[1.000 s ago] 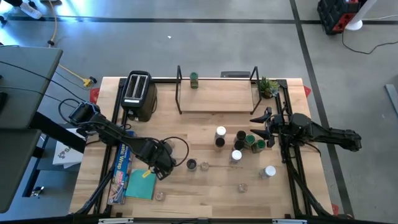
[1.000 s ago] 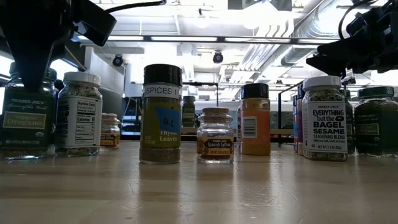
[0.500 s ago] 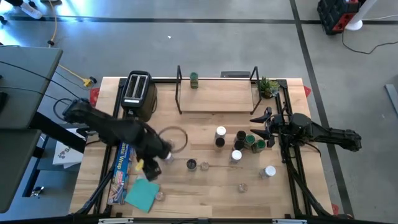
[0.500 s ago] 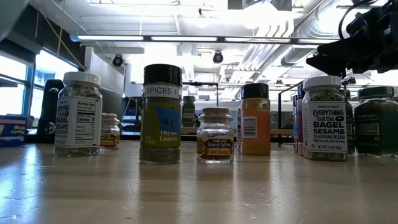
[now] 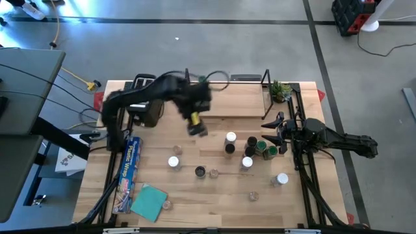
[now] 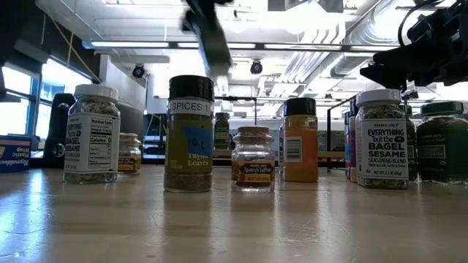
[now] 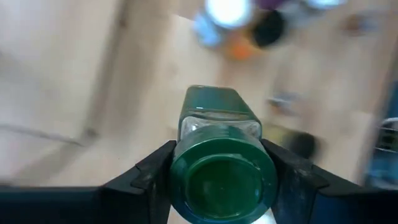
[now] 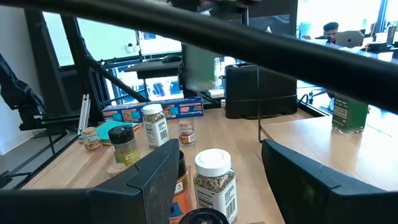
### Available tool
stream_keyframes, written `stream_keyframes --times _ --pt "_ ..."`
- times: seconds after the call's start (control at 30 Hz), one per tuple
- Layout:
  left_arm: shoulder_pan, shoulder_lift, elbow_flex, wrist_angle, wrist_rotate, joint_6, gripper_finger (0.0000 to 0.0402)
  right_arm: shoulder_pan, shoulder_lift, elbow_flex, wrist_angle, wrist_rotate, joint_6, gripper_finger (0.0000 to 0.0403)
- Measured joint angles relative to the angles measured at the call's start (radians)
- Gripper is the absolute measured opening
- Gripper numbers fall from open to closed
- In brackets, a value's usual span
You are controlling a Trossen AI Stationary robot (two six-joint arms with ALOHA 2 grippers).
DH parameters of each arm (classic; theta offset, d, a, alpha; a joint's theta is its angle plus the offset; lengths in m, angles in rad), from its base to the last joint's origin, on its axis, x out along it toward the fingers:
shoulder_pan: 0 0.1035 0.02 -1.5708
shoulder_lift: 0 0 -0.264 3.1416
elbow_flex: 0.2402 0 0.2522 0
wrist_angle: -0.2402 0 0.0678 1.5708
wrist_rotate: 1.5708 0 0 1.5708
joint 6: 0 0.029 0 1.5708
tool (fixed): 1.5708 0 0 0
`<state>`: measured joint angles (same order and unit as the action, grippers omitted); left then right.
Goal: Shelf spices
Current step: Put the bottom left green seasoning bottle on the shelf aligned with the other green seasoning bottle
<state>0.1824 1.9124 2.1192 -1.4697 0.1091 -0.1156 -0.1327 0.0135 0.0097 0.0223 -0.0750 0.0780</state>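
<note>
Left wrist view shows my left claw (image 7: pixel 221 177) clamped on a green-capped spice jar (image 7: pixel 221 158) (glass, square-shouldered, round ribbed lid). My arm arches high over the desk (image 5: pixel 214 198), jar (image 5: pixel 195 123) aloft just before the light-wood shelf (image 5: pixel 227 104), where one green jar (image 5: pixel 203 82) stands. My right claw (image 5: pixel 272 129) waits, fingers apart, beside the clustered spices (image 5: pixel 250 151).

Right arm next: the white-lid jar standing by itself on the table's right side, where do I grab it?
Grip the white-lid jar around its lid, the right gripper coming straight down from above. It stands upright, round, and apart from the cluster of jars, so open fingers can drop on either side.
</note>
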Motion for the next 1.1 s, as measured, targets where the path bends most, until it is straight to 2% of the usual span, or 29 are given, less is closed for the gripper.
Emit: stream_keyframes --times 0.2,0.43,0.67,1.1 --pt "0.134 0.174 0.117 0.002 -0.144 0.298 0.0192 0.0 0.0 0.0 0.0 0.0 0.0 0.0224" --pt "0.212 0.27 0.121 0.003 -0.225 0.541 0.0192 0.0 0.0 0.0 0.0 0.0 0.0 0.0224" --pt "0.259 0.29 0.121 0.053 -0.26 0.57 0.0234 0.0 0.0 0.0 0.0 0.0 0.0 0.0224" --pt "0.291 0.288 0.121 0.086 -0.289 0.591 0.0241 0.0 0.0 0.0 0.0 0.0 0.0 0.0224"
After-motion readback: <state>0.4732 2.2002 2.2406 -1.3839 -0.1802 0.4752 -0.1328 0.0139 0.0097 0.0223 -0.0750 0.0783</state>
